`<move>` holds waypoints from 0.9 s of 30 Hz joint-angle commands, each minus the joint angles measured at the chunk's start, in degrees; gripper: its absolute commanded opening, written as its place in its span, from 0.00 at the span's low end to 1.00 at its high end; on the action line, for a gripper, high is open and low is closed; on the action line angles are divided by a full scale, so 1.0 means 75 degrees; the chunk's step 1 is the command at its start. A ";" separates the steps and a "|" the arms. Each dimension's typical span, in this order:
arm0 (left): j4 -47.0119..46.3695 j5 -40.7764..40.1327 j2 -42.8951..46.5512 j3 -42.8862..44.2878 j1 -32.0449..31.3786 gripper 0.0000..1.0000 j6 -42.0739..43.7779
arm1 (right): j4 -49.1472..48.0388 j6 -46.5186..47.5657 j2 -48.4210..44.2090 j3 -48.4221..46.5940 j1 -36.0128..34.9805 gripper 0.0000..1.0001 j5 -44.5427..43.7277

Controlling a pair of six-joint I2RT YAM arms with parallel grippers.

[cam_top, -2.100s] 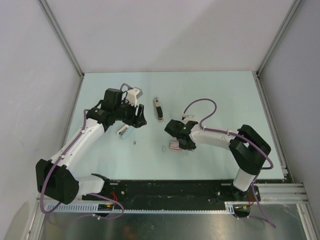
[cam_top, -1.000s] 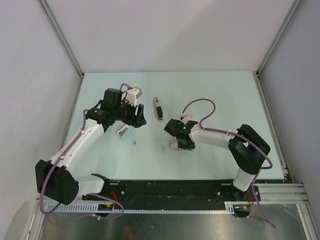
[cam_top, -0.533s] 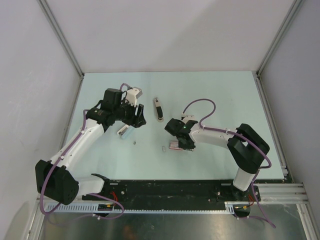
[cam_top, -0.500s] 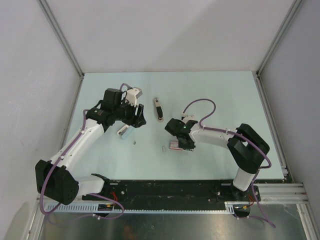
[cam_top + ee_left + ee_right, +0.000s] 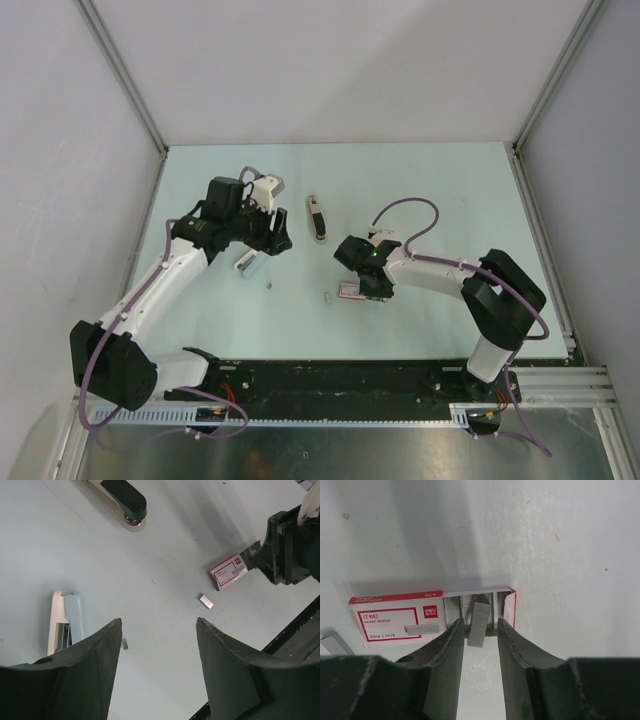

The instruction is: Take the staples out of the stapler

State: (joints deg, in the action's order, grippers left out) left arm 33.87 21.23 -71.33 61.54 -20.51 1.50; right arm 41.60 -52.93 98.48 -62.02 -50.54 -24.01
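A black-and-beige stapler (image 5: 317, 217) lies at the table's middle back; it also shows in the left wrist view (image 5: 122, 502). A white-and-blue stapler (image 5: 247, 263) lies open by my left gripper (image 5: 275, 243), which is open, empty and above the table (image 5: 159, 625). Two tiny grey staples lie loose (image 5: 327, 297) (image 5: 268, 286), also seen in the left wrist view (image 5: 206, 601) (image 5: 124, 643). My right gripper (image 5: 362, 289) is open at the open end of the pink-and-white box (image 5: 400, 620). Its fingers straddle a grey staple strip (image 5: 480, 617) sticking out of the box, with gaps either side (image 5: 480, 625).
The pink-and-white box (image 5: 350, 291) lies flat near the table's middle. White walls with metal posts close in the left, back and right. The black rail with the arm bases (image 5: 340, 380) runs along the near edge.
My right gripper has barely moved at the box. The left arm and both staplers have not moved.
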 commanded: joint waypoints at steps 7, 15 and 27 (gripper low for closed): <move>-0.0029 0.0058 0.0341 -0.0007 -0.0057 0.66 0.0267 | -0.0375 -0.0247 -0.0696 0.0367 0.0238 0.39 0.0137; -0.0028 0.0066 0.0336 -0.0014 -0.0054 0.66 0.0279 | -0.0506 -0.0293 -0.0542 0.0389 0.0274 0.38 0.0318; -0.0028 0.0084 0.0317 -0.0002 -0.0054 0.65 0.0298 | -0.0530 -0.0421 -0.0382 0.0384 0.0264 0.38 0.0375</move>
State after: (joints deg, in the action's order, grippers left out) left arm 33.89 21.21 -70.46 61.54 -20.51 1.52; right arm 37.78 -54.48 95.24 -59.13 -48.56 -20.84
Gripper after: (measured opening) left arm 0.656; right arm 0.380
